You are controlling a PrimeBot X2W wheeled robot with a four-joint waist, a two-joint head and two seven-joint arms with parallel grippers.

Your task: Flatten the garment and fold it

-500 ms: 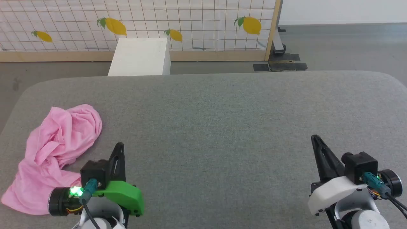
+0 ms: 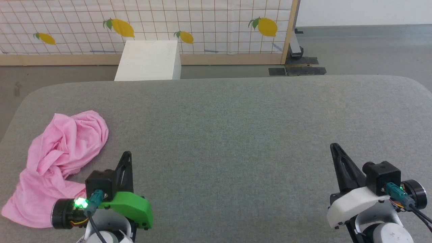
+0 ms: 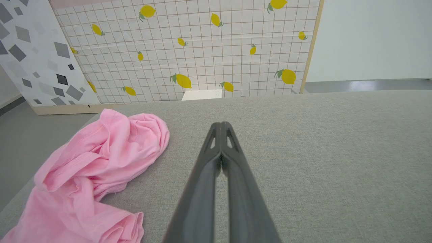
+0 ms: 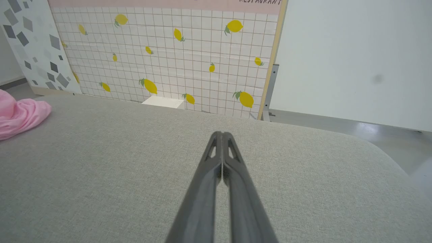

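The garment (image 2: 57, 162) is a light pink cloth lying crumpled in a heap at the left end of the grey padded table (image 2: 236, 128). It also lies bunched at the left of the left wrist view, the garment (image 3: 98, 168), and a small part shows at the left edge of the right wrist view, garment (image 4: 20, 114). My left gripper (image 2: 126, 156) is shut and empty, just right of the heap, not touching it. In its own view the left gripper (image 3: 221, 125) has fingertips pressed together. My right gripper (image 2: 334, 147) is shut and empty, far off at the table's right, also right gripper (image 4: 221, 134).
A white box (image 2: 148, 60) stands on the floor beyond the table's far edge. Behind it is a tiled partition with lemon prints (image 2: 202, 23) and a wooden frame. The table's left edge runs close beside the garment.
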